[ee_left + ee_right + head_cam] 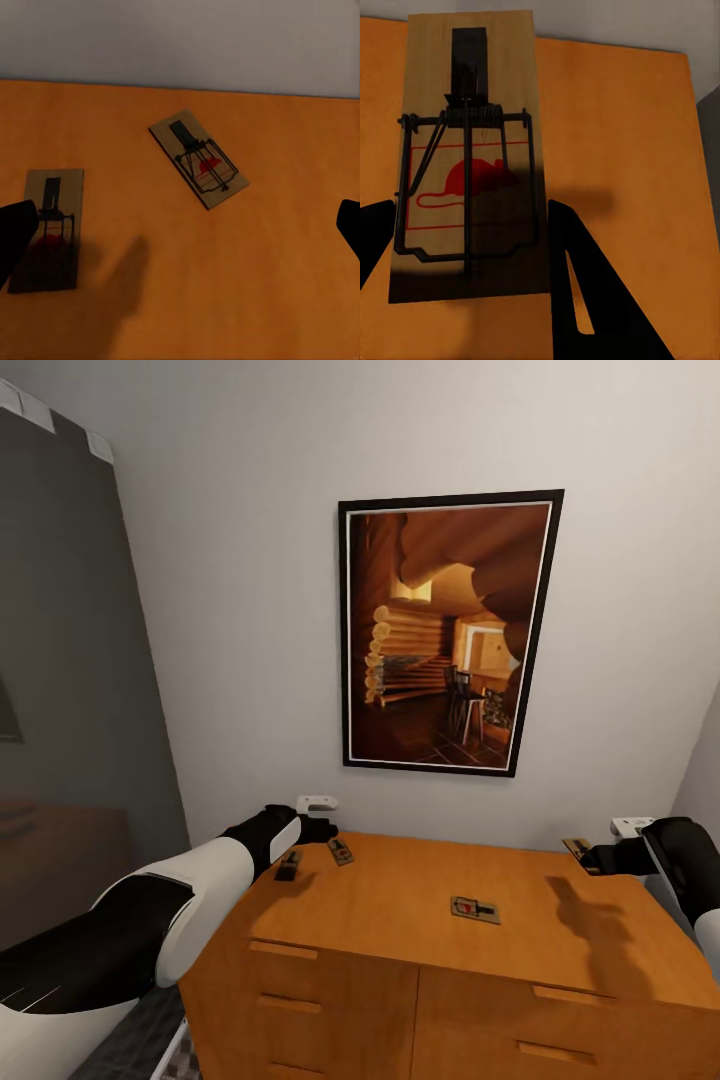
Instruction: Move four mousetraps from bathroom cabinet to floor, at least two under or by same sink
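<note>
I see three small tan rectangular mousetraps on the smooth top of the orange-brown wooden cabinet (400,920): two at the far left (288,865) (341,851), one near the middle (474,909); a fourth is held above the top at the far right. My left gripper (180,225) hovers over the left pair, fingers (15,232) wide apart. My right gripper (465,225) holds the far right mousetrap (469,150), fingers (585,285) closed on either side. A framed log-cabin picture (450,630) hangs behind.
</note>
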Tool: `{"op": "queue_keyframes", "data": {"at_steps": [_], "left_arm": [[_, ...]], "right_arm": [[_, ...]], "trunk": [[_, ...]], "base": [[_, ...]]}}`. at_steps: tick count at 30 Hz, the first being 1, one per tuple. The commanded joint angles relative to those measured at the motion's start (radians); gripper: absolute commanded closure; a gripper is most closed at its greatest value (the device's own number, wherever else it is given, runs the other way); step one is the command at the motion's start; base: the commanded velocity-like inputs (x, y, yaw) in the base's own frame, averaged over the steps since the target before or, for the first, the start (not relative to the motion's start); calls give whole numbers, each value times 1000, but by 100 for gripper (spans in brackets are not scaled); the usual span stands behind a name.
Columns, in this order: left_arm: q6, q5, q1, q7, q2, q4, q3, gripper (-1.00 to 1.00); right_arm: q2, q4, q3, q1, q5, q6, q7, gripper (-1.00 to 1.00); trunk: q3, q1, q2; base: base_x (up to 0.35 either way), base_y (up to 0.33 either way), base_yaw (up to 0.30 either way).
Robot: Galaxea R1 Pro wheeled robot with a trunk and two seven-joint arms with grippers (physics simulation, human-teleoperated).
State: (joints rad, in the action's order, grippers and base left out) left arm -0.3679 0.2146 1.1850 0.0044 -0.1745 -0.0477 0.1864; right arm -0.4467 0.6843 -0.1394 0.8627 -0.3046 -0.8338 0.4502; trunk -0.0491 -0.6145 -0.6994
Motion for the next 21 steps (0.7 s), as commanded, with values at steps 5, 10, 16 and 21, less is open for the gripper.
{"op": "queue_keyframes", "data": {"at_steps": [5, 10, 16, 21], "left_arm": [[-5, 9, 1, 0, 0, -1, 8, -100], [-5, 9, 1, 0, 0, -1, 8, -100], [-5, 8, 1, 0, 0, 0, 8, -100], [-5, 8, 1, -1, 0, 1, 8, -100]], "right_arm": [[0, 1, -3, 1, -8, -3, 4, 100], [0, 1, -3, 1, -8, -3, 4, 100], [0, 1, -2, 1, -8, -2, 4, 100], [0, 1, -3, 1, -8, -2, 4, 100]], "trunk": [[-2, 0, -2], [-2, 0, -2], [-2, 0, -2], [-2, 0, -2]], "base": [[0, 0, 8], [0, 0, 2], [0, 0, 0], [0, 0, 0]]}}
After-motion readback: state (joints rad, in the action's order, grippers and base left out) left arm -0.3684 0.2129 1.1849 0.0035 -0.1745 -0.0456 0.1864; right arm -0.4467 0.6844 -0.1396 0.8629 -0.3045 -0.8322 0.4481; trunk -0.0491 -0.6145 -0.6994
